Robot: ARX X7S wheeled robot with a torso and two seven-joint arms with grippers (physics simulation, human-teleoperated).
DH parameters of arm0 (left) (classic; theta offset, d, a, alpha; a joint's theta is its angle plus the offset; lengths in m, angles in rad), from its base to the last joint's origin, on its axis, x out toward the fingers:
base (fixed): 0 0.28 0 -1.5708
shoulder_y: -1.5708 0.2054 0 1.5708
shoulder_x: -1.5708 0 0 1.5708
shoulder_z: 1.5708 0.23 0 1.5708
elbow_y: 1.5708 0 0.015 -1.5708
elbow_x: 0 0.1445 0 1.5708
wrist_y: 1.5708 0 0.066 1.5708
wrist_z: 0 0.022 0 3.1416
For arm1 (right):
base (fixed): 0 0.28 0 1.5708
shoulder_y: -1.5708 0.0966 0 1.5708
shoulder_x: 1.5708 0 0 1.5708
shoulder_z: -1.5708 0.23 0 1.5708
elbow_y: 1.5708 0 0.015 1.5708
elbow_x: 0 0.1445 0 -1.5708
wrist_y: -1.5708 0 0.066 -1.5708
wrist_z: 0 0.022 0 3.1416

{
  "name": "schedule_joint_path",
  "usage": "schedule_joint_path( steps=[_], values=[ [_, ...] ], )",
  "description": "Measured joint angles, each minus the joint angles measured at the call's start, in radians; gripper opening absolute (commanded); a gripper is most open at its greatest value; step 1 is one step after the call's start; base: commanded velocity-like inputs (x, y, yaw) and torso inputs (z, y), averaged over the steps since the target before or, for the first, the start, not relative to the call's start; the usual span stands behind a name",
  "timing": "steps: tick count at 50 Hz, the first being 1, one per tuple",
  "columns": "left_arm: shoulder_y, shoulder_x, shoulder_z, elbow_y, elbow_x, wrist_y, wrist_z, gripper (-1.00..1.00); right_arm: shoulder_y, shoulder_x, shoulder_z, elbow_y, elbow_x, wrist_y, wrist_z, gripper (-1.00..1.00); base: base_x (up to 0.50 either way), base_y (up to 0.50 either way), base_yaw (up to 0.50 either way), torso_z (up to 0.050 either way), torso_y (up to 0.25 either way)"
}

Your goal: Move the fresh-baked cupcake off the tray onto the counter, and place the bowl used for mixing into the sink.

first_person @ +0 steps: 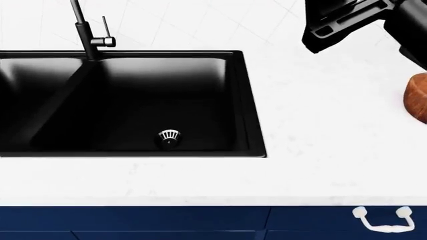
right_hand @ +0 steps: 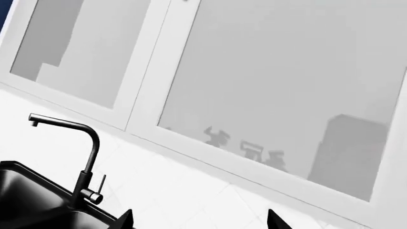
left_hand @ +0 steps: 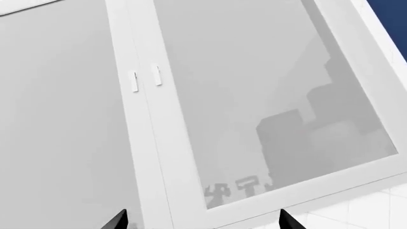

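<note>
Black sink (first_person: 127,100) in white counter (first_person: 320,150), wooden bowl (first_person: 417,97) at right

The black sink (first_person: 127,102) sits in the white counter (first_person: 320,150), the bowl (first_person: 417,97) at its right edge.

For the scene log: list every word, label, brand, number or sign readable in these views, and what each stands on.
None: no readable text in any view.
The sink, tap, counter, bowl and cabinet handle are unmarked.
The dark shapes on the window glass are blurred reflections, not lettering.
</note>
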State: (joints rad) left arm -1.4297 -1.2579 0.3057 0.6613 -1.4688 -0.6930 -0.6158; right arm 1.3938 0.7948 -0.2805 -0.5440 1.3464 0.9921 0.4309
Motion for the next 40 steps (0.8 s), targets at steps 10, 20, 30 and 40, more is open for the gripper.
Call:
schedule_joint_path(
  steps=[10, 20, 30, 40],
  values=[
    [0.013, -0.01, -0.009, 0.002, 0.003, 0.009, 0.001, 1.0, -0.003, -0.01, -0.021, 0.039, -0.044, -0.011, -0.033, 1.0, 0.17, -0.04, 0.0, 0.0, 0.0],
    [0.027, -0.014, -0.015, 0.005, 0.002, 0.016, -0.001, 1.0, -0.001, -0.009, -0.03, 0.051, -0.052, -0.007, -0.038, 1.0, 0.16, -0.03, 0.0, 0.0, 0.0],
    [0.042, -0.023, -0.025, 0.01, 0.002, 0.027, -0.001, 1.0, 0.013, -0.005, -0.039, 0.072, -0.044, 0.01, -0.034, 1.0, 0.0, 0.0, 0.0, 0.0, 0.0],
    [0.056, -0.03, -0.033, 0.013, 0.005, 0.037, -0.001, 1.0, 0.027, -0.003, -0.064, 0.146, -0.093, 0.012, -0.059, 1.0, 0.0, 0.0, 0.0, 0.0, 0.0]
  ],
)
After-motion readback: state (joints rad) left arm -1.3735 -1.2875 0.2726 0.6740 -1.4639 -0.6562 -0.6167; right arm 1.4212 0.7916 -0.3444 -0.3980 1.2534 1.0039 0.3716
